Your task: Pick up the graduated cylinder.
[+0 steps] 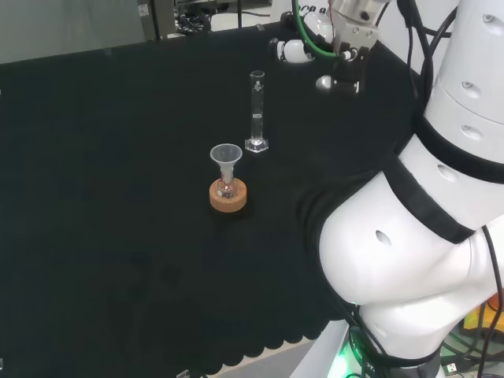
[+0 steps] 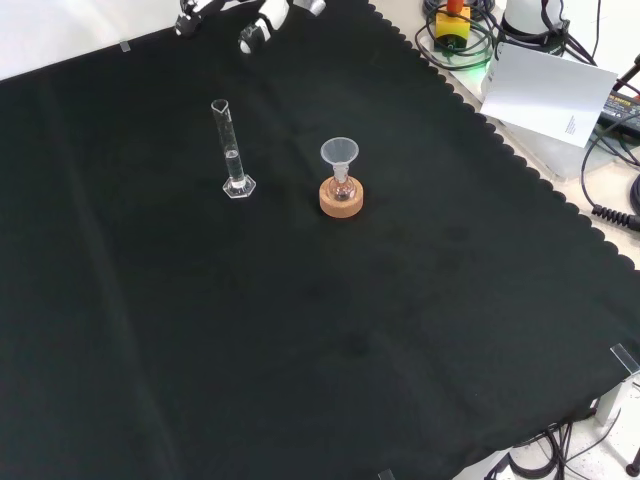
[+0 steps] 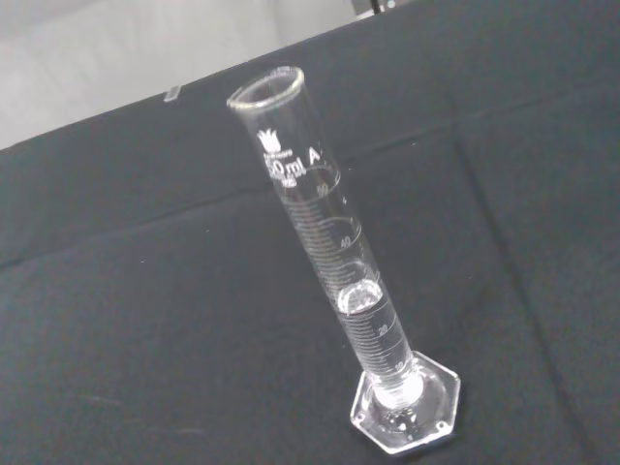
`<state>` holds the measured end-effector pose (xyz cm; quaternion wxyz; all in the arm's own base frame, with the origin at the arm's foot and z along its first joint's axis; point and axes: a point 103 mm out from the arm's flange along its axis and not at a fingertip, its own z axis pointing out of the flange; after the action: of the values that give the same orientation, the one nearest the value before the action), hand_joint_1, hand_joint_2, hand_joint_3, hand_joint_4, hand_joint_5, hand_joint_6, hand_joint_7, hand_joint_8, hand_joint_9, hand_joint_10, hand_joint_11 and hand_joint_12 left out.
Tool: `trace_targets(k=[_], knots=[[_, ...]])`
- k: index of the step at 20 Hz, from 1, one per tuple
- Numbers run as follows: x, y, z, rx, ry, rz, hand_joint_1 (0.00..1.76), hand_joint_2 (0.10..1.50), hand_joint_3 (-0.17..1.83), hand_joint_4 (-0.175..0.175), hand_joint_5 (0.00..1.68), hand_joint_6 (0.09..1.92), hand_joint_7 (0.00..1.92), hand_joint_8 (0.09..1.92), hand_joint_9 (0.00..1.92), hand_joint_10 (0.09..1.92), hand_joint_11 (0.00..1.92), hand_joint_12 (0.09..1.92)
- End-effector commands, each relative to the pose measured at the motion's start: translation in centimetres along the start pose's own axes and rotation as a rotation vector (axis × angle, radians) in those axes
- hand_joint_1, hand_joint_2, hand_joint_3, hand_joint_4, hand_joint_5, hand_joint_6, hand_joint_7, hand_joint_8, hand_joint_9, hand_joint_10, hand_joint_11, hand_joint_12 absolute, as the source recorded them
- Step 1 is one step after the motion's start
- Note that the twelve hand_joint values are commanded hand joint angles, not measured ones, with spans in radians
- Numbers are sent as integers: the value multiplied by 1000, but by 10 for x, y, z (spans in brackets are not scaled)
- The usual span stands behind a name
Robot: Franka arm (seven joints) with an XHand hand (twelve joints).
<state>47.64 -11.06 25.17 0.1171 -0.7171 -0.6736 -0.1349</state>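
Observation:
A clear glass graduated cylinder [image 1: 257,110] [image 2: 232,150] stands upright on its hexagonal foot on the black cloth. The wrist view shows it close up [image 3: 329,262], with clear liquid in about its lower third. The hand [image 1: 327,55] hovers to the right of the cylinder and above it in the head view, apart from it. In the front view its fingers [image 2: 255,25] show at the top edge, beyond the cylinder. The fingers look relaxed and hold nothing.
A small flask with a clear funnel [image 1: 226,157] [image 2: 339,155] in its neck sits on a cork ring [image 1: 227,196] [image 2: 341,198], near the cylinder. In the front view, the cloth's scalloped edge [image 2: 520,165] runs down the right, with a white sheet [image 2: 550,90] and cables past it.

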Motion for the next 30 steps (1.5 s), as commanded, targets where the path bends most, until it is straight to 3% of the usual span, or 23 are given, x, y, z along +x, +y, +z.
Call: trace_targets(k=[1,8,17,23,30], knots=[[-12,-2,23,-26,96,-4,528,982,231,-41,436,87,257,655,426,660,185,1379],[-12,-2,44,-8,158,-79,616,940,243,-44,494,87,309,667,492,638,249,1365],[-14,1,66,13,159,-67,660,920,261,-42,458,87,286,655,499,616,272,1352],[-18,1,76,-20,233,-81,809,832,340,-44,507,87,378,654,623,560,309,1336],[-24,6,92,-18,318,-127,883,718,518,-47,487,87,363,640,577,545,311,1331]])
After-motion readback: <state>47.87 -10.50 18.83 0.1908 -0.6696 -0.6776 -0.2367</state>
